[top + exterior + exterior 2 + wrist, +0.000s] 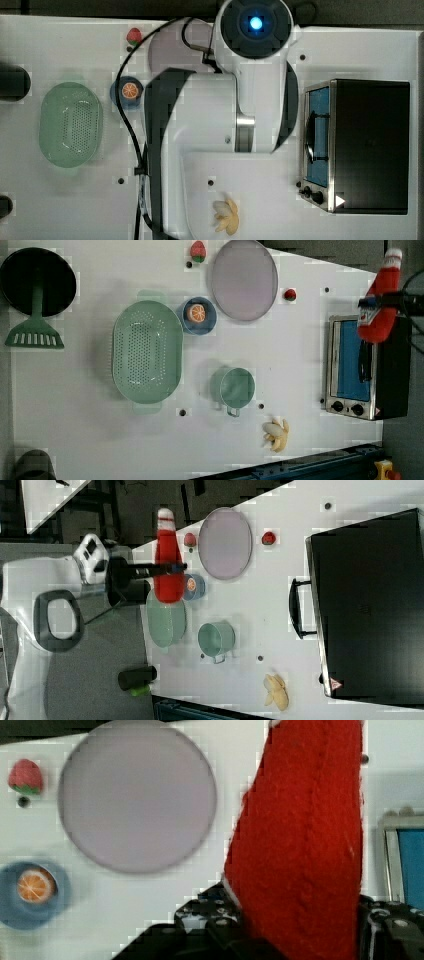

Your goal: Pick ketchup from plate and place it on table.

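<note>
In the wrist view, closest to us, the claw point(295, 930) is clamped on the ketchup point(300, 845), its dark fingers point(210, 920) pressed against the red knitted body on either side. The bottle is lifted clear of the counter point(125, 915), not touching anything below it. Beyond it we see the plate point(137, 795), lilac-grey and bare, lying flat. Near the plate sit a strawberry point(24, 776) and a small blue dish point(32, 895) holding an orange slice point(35, 886).

In the left view the ketchup point(381, 302) hangs in the air in front of the toaster oven point(367, 367), held roughly level, well apart from the plate point(244, 280). On the counter point(75, 430) we also see a green colander point(146, 352), a green cup point(236, 387) and a banana point(277, 435).
</note>
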Available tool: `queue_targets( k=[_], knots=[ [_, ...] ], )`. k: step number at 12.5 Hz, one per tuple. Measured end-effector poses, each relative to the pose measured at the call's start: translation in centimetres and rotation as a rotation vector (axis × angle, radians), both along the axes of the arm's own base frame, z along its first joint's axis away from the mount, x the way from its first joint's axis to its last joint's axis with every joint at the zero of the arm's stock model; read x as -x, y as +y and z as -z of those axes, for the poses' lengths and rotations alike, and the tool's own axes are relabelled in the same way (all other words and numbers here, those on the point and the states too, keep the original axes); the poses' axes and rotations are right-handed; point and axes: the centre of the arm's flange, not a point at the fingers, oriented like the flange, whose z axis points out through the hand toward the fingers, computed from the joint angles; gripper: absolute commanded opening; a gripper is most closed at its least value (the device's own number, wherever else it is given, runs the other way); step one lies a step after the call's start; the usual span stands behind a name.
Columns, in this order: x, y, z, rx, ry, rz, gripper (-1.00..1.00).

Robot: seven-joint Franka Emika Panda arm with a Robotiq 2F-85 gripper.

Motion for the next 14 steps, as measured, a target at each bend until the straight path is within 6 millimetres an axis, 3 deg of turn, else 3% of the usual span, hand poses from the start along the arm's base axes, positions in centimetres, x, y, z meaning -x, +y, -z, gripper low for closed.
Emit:
queue_targets(
  k=[2,7,9,12,14],
  knots=[
    [2.4,-0.5,4.2,-0.001,0.089,0.012,0.15],
    [7.7,-1.3,20.1,-0.034,0.168,0.042,0.15],
    [10.3,-1.3,25.5,-0.045,0.195,0.056,0.15],
    [13.5,-0.4,30.9,-0.06,0.269,0.078,0.23],
    [13.5,-0.4,32.4,-0.064,0.277,0.097,0.65]
  ],
)
